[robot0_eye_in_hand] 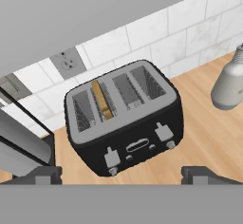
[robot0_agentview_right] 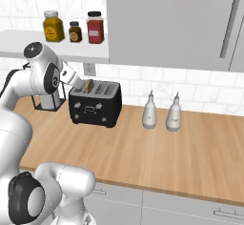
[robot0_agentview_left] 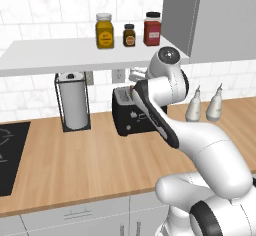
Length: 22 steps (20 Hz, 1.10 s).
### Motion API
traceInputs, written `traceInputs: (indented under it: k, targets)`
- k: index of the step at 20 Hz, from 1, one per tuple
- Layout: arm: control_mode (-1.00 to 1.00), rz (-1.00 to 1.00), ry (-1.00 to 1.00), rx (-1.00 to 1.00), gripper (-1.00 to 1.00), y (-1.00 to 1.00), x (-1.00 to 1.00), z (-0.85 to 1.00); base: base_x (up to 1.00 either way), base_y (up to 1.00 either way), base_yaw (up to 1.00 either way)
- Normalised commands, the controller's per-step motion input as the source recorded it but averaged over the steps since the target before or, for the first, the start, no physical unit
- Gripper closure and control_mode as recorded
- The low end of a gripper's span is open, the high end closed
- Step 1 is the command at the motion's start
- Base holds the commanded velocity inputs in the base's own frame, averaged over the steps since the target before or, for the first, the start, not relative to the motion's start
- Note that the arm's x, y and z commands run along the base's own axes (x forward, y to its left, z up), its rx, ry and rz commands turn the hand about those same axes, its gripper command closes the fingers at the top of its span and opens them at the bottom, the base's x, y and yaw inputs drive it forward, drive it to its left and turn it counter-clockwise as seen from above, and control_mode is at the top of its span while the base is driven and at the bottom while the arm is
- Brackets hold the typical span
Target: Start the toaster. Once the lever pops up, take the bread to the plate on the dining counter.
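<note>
The toaster (robot0_eye_in_hand: 124,116) sits on the wood counter (robot0_agentview_left: 75,160) against the tiled wall, below a white shelf (robot0_agentview_left: 60,55). The bread (robot0_eye_in_hand: 102,99) stands on edge in the second slot from the left as the hand view shows it, its tan top rising a little above the slot rim; the other three slots look bare. Two white levers and two small knobs show on the toaster's front face.

The pincer (robot0_eye_in_hand: 121,173) hangs above and in front of the toaster, its two dark tips spread wide and touching nothing. In the base views the hand is largely hidden behind the arm's own links, close over the toaster top.

Left of the toaster stands a paper towel roll (robot0_agentview_left: 73,101) in a black wire holder, just beside it. To the right, well apart from the toaster, two white bottles (robot0_agentview_right: 162,112) stand side by side on the counter. On the shelf are three jars (robot0_agentview_left: 128,30): yellow, small dark, and red. An outlet (robot0_eye_in_hand: 69,62) is on the wall behind the toaster. A black cooktop (robot0_agentview_left: 10,155) lies at the far left of the counter, and a grey cabinet (robot0_agentview_right: 181,24) hangs above on the right
</note>
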Motion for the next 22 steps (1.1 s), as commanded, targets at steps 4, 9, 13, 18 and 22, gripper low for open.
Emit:
traceInputs:
  k: [4,9,13,18,22]
  targets:
    - [-1.0,0.0,0.0,0.0,-1.0,0.0,0.0,0.0,0.0,0.0,0.0]
    - [-1.0,0.0,0.0,0.0,-1.0,0.0,0.0,0.0,0.0,0.0,0.0]
    - [-1.0,0.0,0.0,0.0,-1.0,0.0,0.0,0.0,0.0,0.0,0.0]
    - [-1.0,0.0,0.0,0.0,-1.0,0.0,0.0,0.0,0.0,0.0,0.0]
    - [-1.0,0.0,0.0,0.0,-1.0,0.0,0.0,0.0,0.0,0.0,0.0]
